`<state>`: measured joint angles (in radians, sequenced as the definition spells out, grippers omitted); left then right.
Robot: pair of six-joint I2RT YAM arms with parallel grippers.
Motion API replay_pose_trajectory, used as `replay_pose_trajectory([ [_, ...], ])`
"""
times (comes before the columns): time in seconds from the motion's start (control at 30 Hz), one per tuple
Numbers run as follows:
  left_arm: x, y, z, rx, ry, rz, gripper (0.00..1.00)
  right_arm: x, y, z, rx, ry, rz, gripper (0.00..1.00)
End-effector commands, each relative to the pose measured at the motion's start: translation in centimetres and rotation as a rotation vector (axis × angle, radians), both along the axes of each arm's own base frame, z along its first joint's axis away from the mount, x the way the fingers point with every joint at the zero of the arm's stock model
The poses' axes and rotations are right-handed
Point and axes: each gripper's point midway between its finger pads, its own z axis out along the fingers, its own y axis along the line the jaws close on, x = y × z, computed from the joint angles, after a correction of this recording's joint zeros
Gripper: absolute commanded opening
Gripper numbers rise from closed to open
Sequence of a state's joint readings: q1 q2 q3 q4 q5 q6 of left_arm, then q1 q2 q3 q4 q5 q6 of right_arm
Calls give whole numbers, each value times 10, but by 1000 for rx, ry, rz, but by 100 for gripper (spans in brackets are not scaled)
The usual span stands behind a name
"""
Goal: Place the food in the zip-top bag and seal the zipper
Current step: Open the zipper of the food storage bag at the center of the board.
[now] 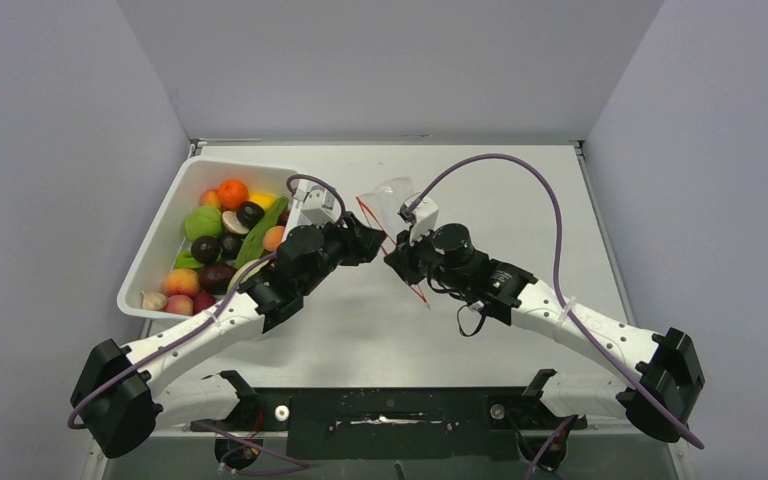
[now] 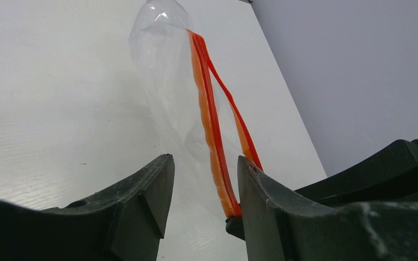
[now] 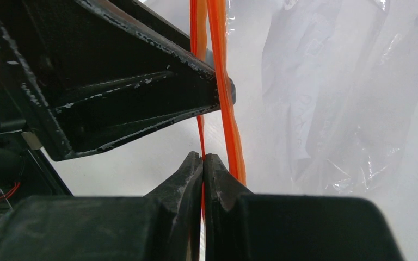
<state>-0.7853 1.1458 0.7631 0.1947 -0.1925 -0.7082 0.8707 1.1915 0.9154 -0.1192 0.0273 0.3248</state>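
Near middle of tabletop (image 1: pixel 520 190), zip-top bag (image 1: pixel 388 197) with mouth parted; right fingers (image 3: pixel 188 182) closed tight on one lip of zipper (image 3: pixel 226 98); left fingers (image 2: pixel 147 190) apart, same lip between them; food (image 1: pixel 222 235) in white bin (image 1: pixel 158 252).

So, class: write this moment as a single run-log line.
left gripper: open, beside zipper | right gripper: shut on zipper | zip-top bag: empty, mouth parted | food: in white bin

Light was bright, even and overhead; shadows on the white desk (image 1: pixel 360 340) lay soft. Wrist views blurred close foregrounds, and glare flecked the zip-top bag (image 3: pixel 332 109).
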Motion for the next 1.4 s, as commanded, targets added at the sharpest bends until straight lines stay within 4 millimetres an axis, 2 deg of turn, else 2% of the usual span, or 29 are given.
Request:
replay_pose_trajectory([
  [0.0, 4, -10, 23, -83, -58, -25, 42, 6, 7, 16, 57, -49, -12, 0],
  [0.07, 6, -8, 16, -63, -41, -11, 36, 5, 7, 17, 59, -47, -12, 0],
  [0.2, 6, -10, 12, -59, -32, -18, 11, 6, 4, 20, 63, -36, -39, 1],
  [0.27, 4, -10, 13, -66, -32, -25, 0, 6, 1, 22, 65, -11, -69, 10],
  [0.5, -2, -7, 14, -102, -19, -26, 0, 2, -17, 50, 74, 24, -155, 29],
  [0.7, -4, -9, 17, -137, 0, -32, 0, 5, -35, 64, 45, -1, -225, 38],
  [0.9, -7, -10, 22, -167, 12, -39, 0, 8, -36, 65, -2, -12, -237, 45],
  [1.07, -9, -10, 26, -187, 15, -42, 0, 0, -20, 61, -8, -9, -193, 50],
  [1.2, -10, -10, 28, -199, 20, -47, 0, -3, -11, 54, -48, -21, -186, 50],
  [1.37, -11, -11, 28, -206, 27, -52, 0, 4, -13, 45, -109, -59, -226, 47],
])
